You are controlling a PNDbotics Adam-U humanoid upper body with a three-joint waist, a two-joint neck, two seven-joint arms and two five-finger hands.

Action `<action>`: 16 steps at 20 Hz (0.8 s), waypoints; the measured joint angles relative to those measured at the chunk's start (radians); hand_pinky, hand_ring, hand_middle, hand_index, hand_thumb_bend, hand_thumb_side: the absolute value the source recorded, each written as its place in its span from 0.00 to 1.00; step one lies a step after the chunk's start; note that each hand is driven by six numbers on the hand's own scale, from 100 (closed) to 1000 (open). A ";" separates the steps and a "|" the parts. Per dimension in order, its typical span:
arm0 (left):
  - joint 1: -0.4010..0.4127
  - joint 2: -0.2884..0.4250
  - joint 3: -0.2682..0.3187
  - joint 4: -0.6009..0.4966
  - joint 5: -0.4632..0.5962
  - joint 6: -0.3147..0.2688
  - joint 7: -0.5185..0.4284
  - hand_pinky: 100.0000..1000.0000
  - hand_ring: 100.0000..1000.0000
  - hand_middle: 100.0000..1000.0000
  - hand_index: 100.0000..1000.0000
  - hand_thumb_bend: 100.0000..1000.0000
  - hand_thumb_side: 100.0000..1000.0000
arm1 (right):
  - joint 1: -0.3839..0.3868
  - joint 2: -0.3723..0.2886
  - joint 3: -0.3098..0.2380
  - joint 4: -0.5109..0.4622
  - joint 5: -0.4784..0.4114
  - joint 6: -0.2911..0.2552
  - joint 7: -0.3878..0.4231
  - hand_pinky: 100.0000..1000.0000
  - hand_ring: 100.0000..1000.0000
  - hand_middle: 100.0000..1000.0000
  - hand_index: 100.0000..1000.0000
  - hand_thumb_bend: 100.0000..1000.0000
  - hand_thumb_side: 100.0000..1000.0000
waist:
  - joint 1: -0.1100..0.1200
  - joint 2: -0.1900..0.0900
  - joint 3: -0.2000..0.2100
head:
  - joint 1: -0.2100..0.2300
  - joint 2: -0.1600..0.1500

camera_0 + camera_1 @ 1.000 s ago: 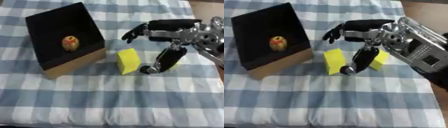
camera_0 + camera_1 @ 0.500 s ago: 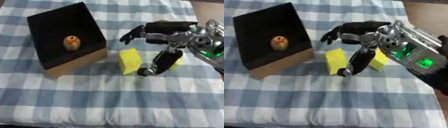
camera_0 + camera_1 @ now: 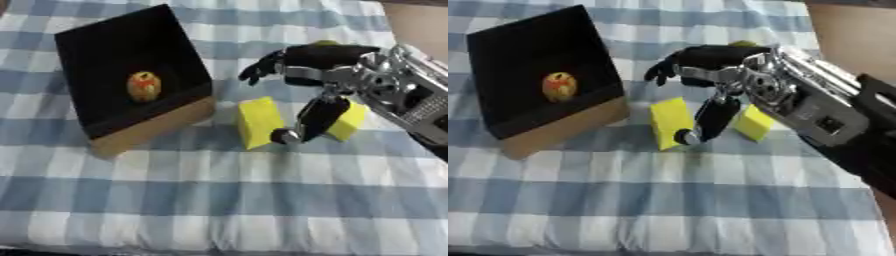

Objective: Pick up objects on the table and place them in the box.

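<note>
Two yellow blocks (image 3: 259, 121) beside one box (image 3: 131, 75); right hand (image 3: 315, 75) spread, holding nothing.

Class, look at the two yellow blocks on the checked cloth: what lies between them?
Between the left yellow block and the right yellow block comes the right hand's thumb, pointing down, its tip beside the left one; the left eye view shows it.

So the right hand (image 3: 319, 75) comes in from the right side, fingers spread out and curved, not wrapped around anything. Its thumb (image 3: 308, 120) points down, tip just beside a yellow block (image 3: 260, 122) that sits to the hand's left. A second yellow block (image 3: 348, 121) is tucked right behind the thumb on the other side. Further left of the hand is the black box (image 3: 101, 45) with a cardboard-colored edge, and a small red-yellow round thing (image 3: 143, 86) inside it. All on a blue checked cloth (image 3: 219, 200).
</note>
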 measured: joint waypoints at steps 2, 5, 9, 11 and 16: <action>-0.001 0.000 0.000 0.000 0.000 0.000 0.000 0.73 0.82 0.72 0.79 0.40 0.65 | 0.004 0.009 0.004 0.023 0.007 -0.010 -0.002 0.94 0.92 0.82 0.95 0.37 0.07 | 0.000 0.002 0.001 | 0.000 0.000; -0.001 -0.001 0.000 0.000 0.000 0.000 0.000 0.73 0.82 0.72 0.79 0.40 0.65 | 0.006 0.021 0.009 0.051 0.013 -0.023 -0.003 0.94 0.92 0.81 0.95 0.38 0.08 | 0.000 0.003 0.004 | -0.001 0.000; -0.002 -0.007 0.000 0.000 0.001 0.000 -0.001 0.73 0.82 0.72 0.79 0.40 0.65 | 0.013 0.035 0.014 0.076 0.014 -0.031 0.000 0.94 0.91 0.79 0.94 0.38 0.10 | 0.000 0.008 0.005 | -0.001 0.000; -0.002 -0.008 0.000 0.000 0.001 0.000 -0.001 0.73 0.82 0.72 0.79 0.40 0.65 | 0.013 0.040 0.017 0.084 0.014 -0.033 0.003 0.94 0.91 0.79 0.93 0.38 0.09 | 0.000 0.008 0.005 | -0.001 0.000; -0.008 -0.008 0.000 0.000 0.004 0.000 -0.001 0.73 0.82 0.72 0.79 0.40 0.65 | 0.020 0.054 0.019 0.111 0.023 -0.035 0.003 0.92 0.89 0.73 0.90 0.37 0.09 | 0.000 0.008 0.006 | -0.001 0.000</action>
